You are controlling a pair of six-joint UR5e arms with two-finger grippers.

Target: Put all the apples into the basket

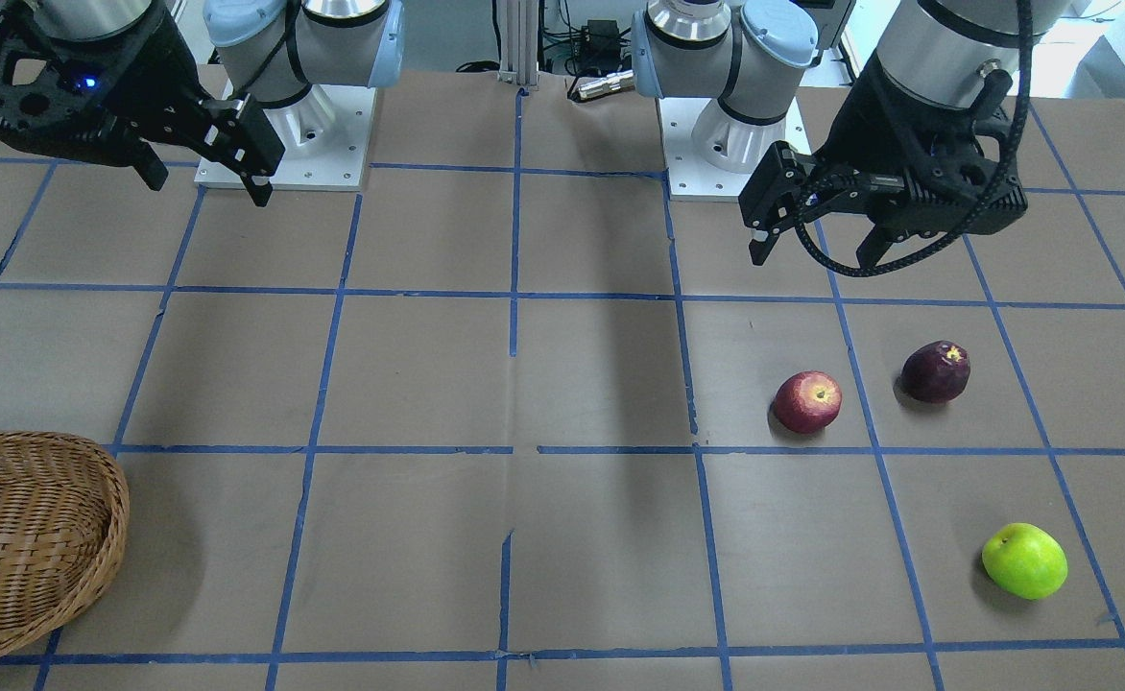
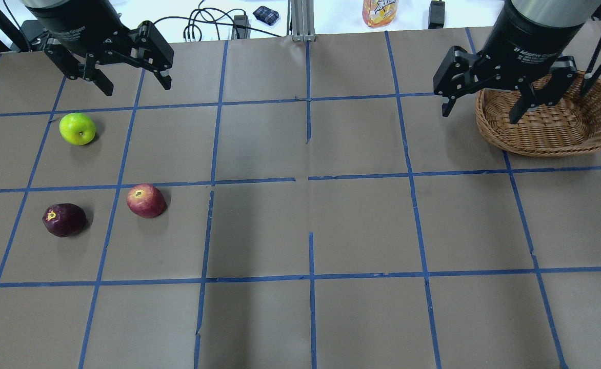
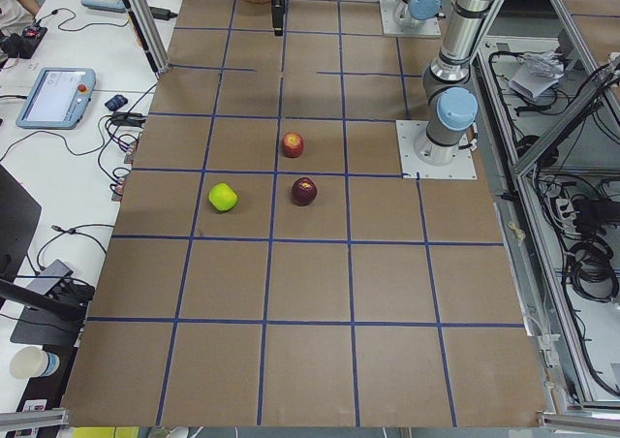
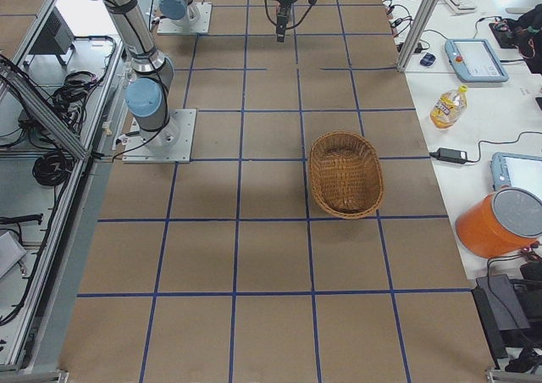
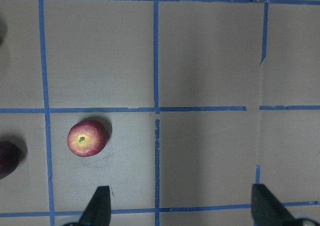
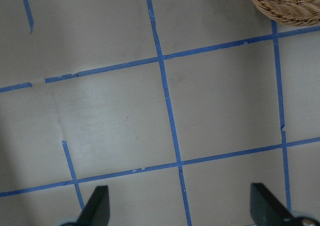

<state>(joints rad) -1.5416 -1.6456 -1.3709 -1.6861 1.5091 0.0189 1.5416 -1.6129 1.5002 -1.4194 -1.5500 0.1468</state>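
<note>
Front view: the red apple [image 1: 807, 402], maroon apple [image 1: 936, 371] and green apple [image 1: 1024, 560] lie on the bench [image 1: 428, 374] near the left tool [image 1: 812, 254], whose jaws are apart and empty. The basket [image 1: 35, 537], cut off at the edge, sits well apart from them, so a long carry risks a drop.

Overhead: the right tool [image 2: 481, 114], jaws also apart, hides some of the basket rim.

Left wrist: the maroon apple is cropped. An off-centre pinch could roll any apple.

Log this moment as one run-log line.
left tool open, empty | right tool open, empty | red apple, maroon apple, green apple on table | basket empty | no apple grasped yet
</note>
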